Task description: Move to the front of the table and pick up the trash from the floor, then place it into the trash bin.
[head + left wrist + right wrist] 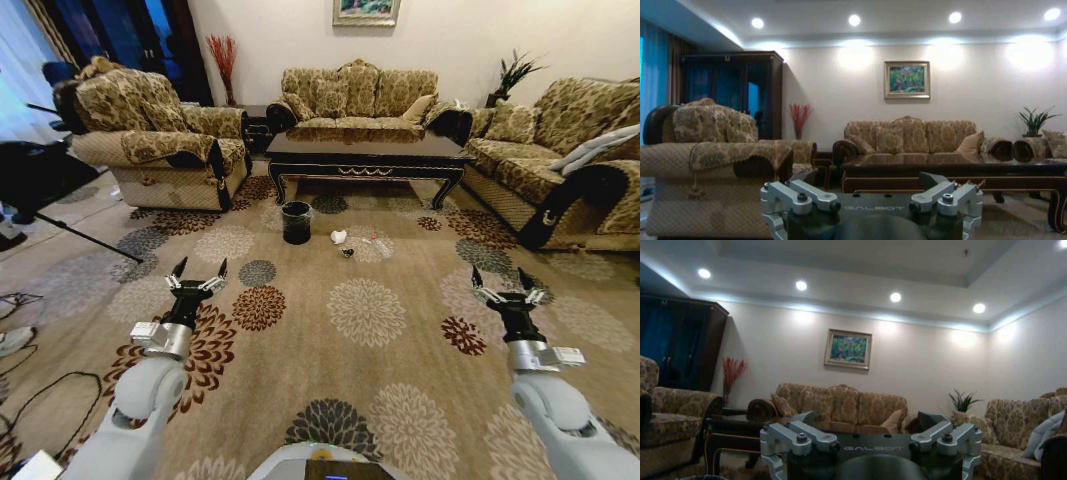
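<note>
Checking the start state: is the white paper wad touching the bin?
Apart. Head view shows bare carpet between the paper wad and the bin.

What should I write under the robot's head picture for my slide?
Both grippers, left and right, open above the carpet; trash beside the trash bin before the table.

Open carpet [330, 330] lies before the table [366, 152].

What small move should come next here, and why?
Probably drive forward toward the table. The trash lies on the carpet beside the bin, well ahead of both hands. The left hand and right hand are open, held out low over the carpet, holding nothing, too far away to reach any piece.
</note>
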